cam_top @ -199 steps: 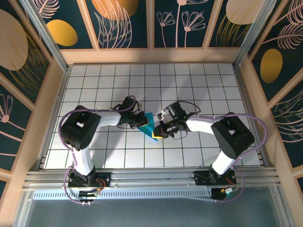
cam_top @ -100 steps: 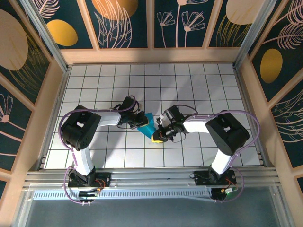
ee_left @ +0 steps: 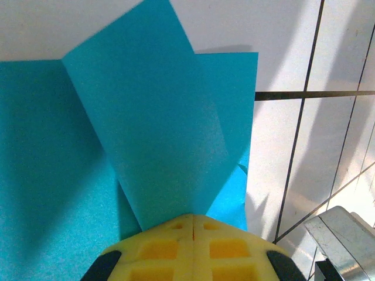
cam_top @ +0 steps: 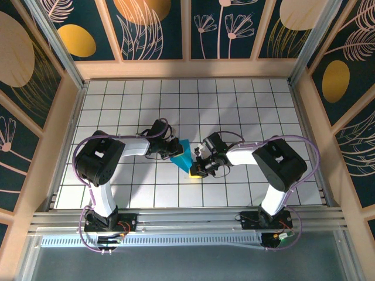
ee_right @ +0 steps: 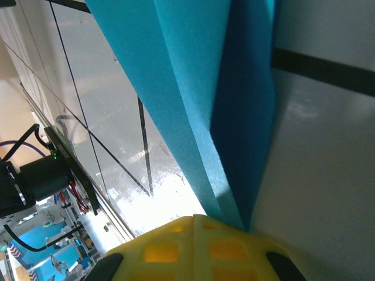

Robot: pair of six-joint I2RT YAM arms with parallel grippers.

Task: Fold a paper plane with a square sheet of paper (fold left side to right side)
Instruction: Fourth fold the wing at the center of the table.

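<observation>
The left gripper (ee_left: 193,222) and right gripper (ee_right: 194,221) had jaws pinched shut on the thin cyan-blue square sheet of paper (cam_top: 184,155), apparently steadying its fold.

One folded cyan-blue sheet of paper (cam_top: 184,157) lies between two claws, the left claw (cam_top: 174,150) and the right claw (cam_top: 197,169), on one tiled worktop (cam_top: 246,105).

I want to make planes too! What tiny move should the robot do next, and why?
Probably press the raised flap flat. The square sheet of paper is folded but its flap stands up, casting a shadow, with the shut left gripper and right gripper at its edges.
</observation>
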